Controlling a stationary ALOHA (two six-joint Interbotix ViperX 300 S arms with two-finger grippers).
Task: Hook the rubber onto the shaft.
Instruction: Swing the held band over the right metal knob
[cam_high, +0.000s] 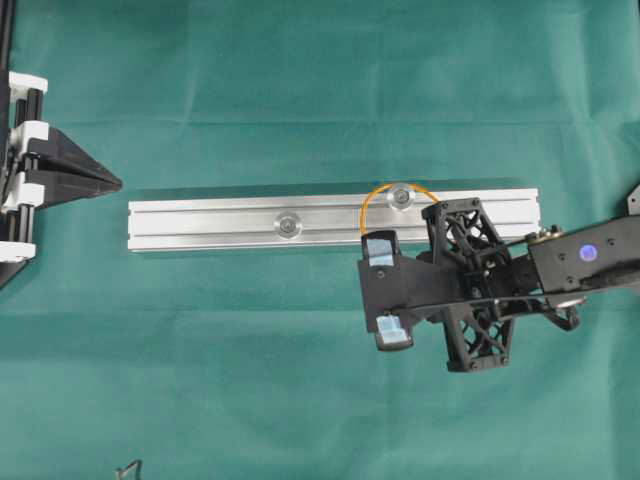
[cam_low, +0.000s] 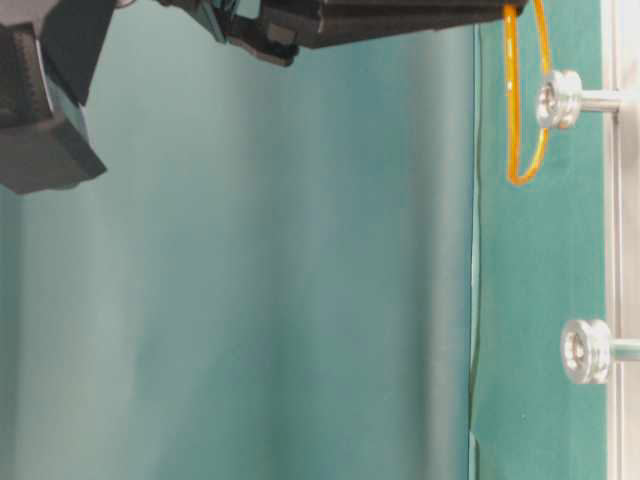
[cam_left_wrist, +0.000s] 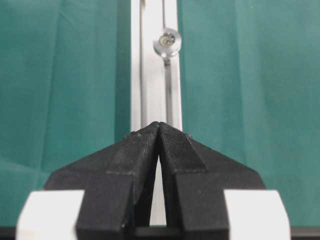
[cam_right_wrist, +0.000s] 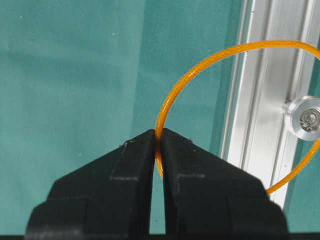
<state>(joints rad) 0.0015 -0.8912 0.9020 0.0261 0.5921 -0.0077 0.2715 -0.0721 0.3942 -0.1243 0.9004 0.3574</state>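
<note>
Green cloth (cam_high: 300, 90) covers table. Silver rail (cam_high: 200, 222) lies across it, two shafts standing up. Right gripper (cam_right_wrist: 159, 137) clenched on rubber (cam_right_wrist: 200, 62); loop encircles right shaft (cam_high: 402, 196), seemingly above its flanged head, hard to judge. Left gripper (cam_left_wrist: 159, 127) closed, empty, parked at rail's end. Advice: lower loop below flange before letting go, keep it slack.

in the overhead view the right gripper (cam_high: 362, 238) covers the near part of the rubber (cam_high: 400, 186), so only its far arc shows. the right wrist view's right edge cuts the loop and the shaft (cam_right_wrist: 306, 117). a small dark thing (cam_high: 128, 468) at the cloth's bottom edge is too small to tell.
</note>
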